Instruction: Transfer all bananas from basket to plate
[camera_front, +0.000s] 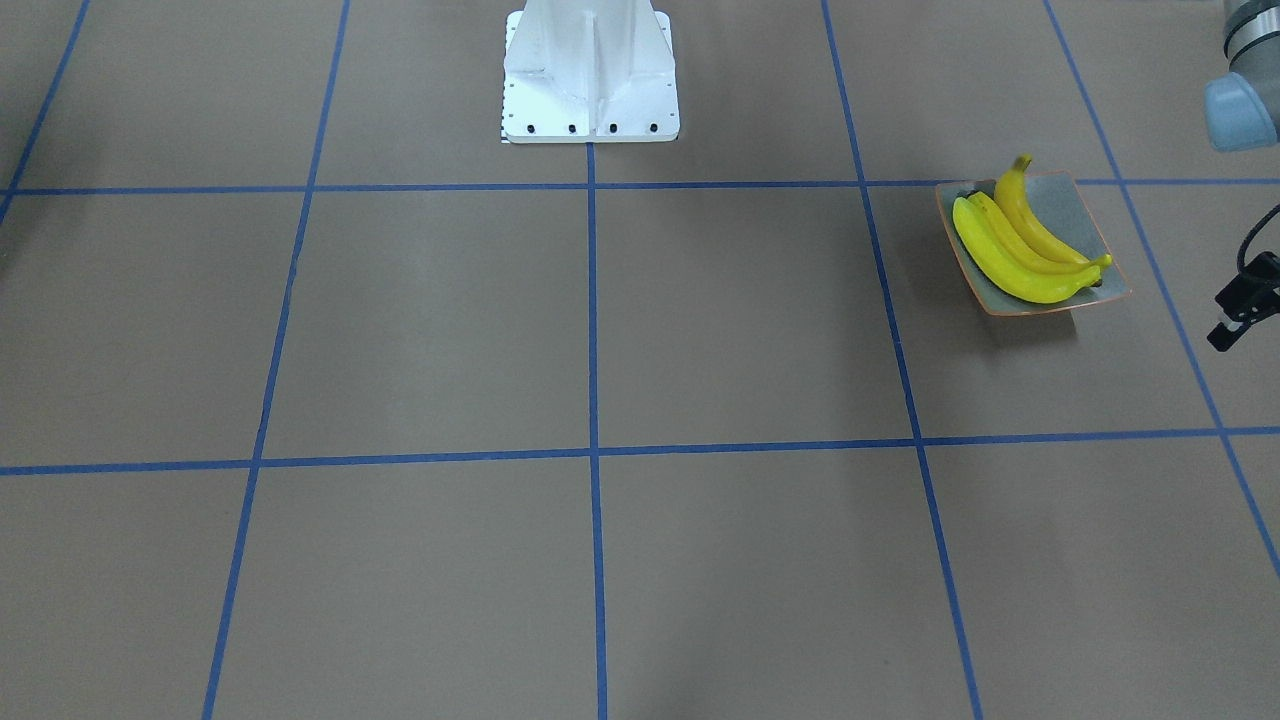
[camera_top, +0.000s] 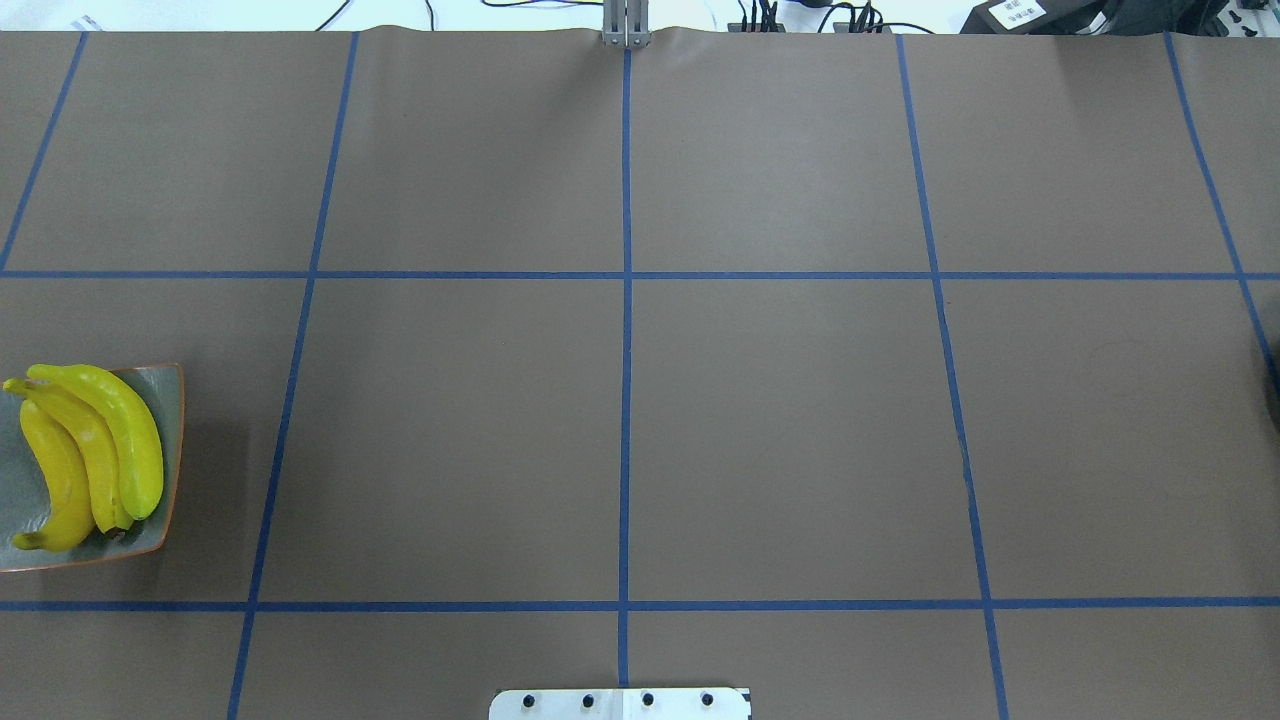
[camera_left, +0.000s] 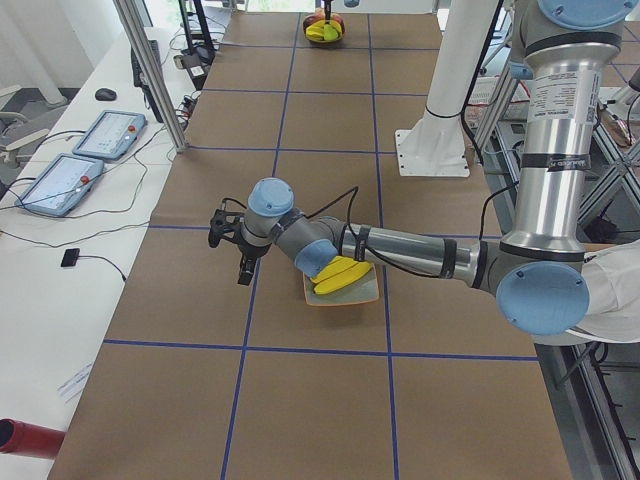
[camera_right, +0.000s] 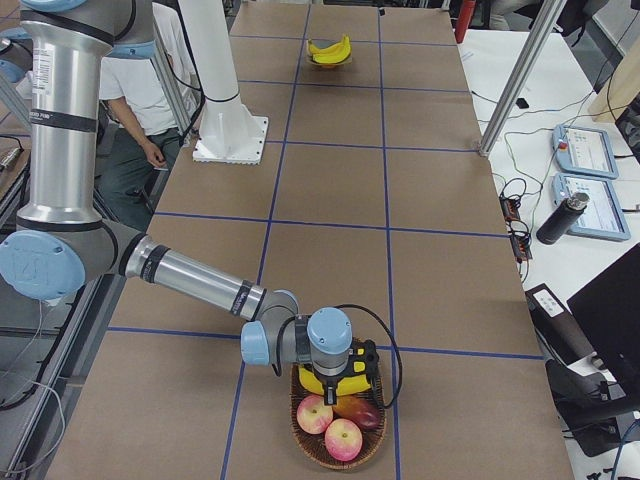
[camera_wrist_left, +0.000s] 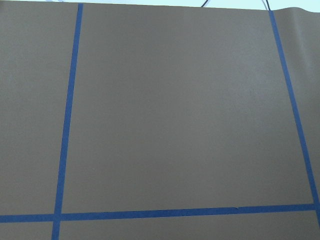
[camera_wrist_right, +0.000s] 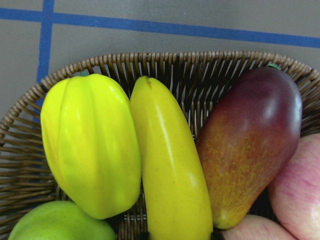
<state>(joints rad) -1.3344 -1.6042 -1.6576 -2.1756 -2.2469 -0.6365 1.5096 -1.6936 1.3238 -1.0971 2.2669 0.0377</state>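
Note:
Three yellow bananas (camera_front: 1020, 250) lie side by side on the grey-green plate (camera_front: 1075, 205) on my left side. My left gripper (camera_front: 1240, 310) hovers just beyond the plate, open and holding nothing. At the other end, the wicker basket (camera_right: 340, 430) holds one more banana (camera_wrist_right: 170, 165). My right gripper (camera_right: 337, 388) is down in the basket. Its dark fingertips (camera_wrist_right: 145, 235) show against both sides of this banana, shut on it. The banana still lies among the other fruit.
Beside that banana in the basket (camera_wrist_right: 200, 65) lie a yellow starfruit (camera_wrist_right: 90, 145), a red-green mango (camera_wrist_right: 250, 150), apples and a green fruit. The white robot pedestal (camera_front: 590, 70) stands mid-table. A person (camera_right: 130, 90) stands behind the robot. A side table with tablets runs along the long side opposite the robot.

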